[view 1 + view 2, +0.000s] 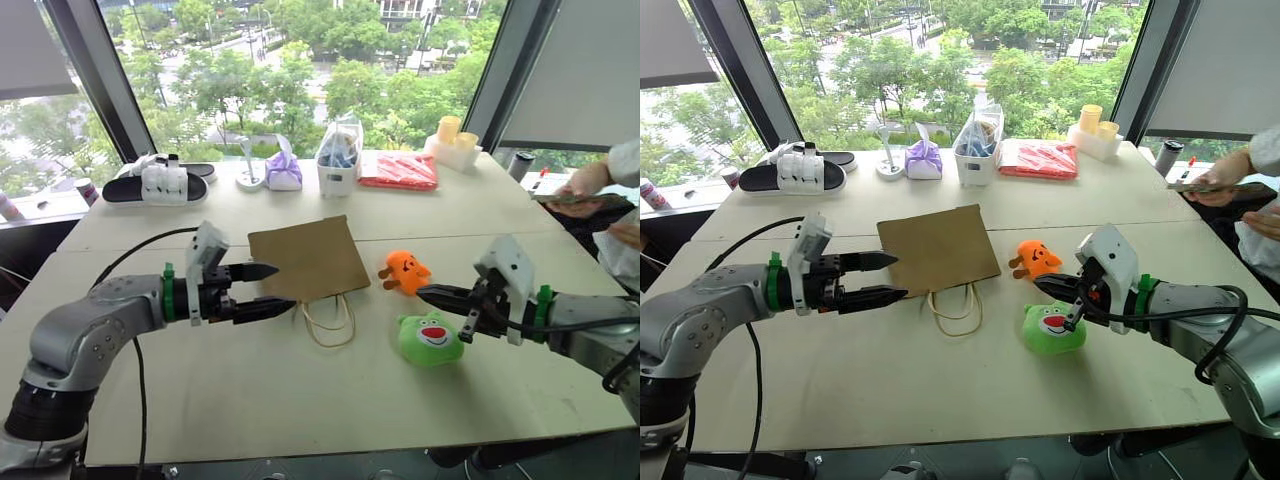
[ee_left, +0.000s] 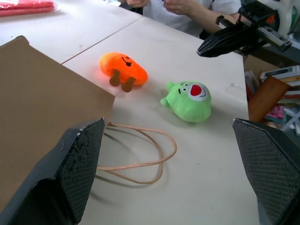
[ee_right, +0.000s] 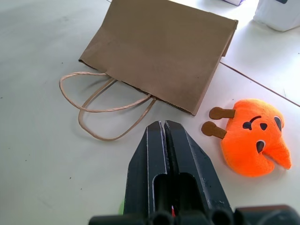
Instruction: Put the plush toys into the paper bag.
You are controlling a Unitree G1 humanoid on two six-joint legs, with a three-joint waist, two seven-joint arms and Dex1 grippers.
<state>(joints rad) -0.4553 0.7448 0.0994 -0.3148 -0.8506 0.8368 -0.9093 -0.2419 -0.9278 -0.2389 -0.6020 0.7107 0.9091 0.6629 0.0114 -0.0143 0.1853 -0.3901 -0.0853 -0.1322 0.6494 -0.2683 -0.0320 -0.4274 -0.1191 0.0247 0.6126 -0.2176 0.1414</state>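
Toys of soft plush, a small orange one with brown stubby legs [image 1: 404,271] and a rounder bright green one with a white-and-red face [image 1: 430,338], lay on the pale table [image 1: 300,400] just beside the flat brown kraft paper bag [image 1: 308,258], whose mouth and beige cord handles [image 1: 329,320] faced the robot. They looked light and squashy, so a pinch across the body should hold, while the thin bag probably needed opening first. The left gripper [image 1: 262,290] was spread wide near the bag; the right gripper [image 1: 440,296] was pressed together, empty, above the green toy.

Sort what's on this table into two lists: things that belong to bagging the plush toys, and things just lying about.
For the job:
- orange plush toy
- green plush toy
- brown paper bag, lying flat
- left gripper, open
- right gripper, shut and empty

Lying about:
- purple tied pouch
- clear plastic bag
- red packet
- black and white sandal
- yellow cups
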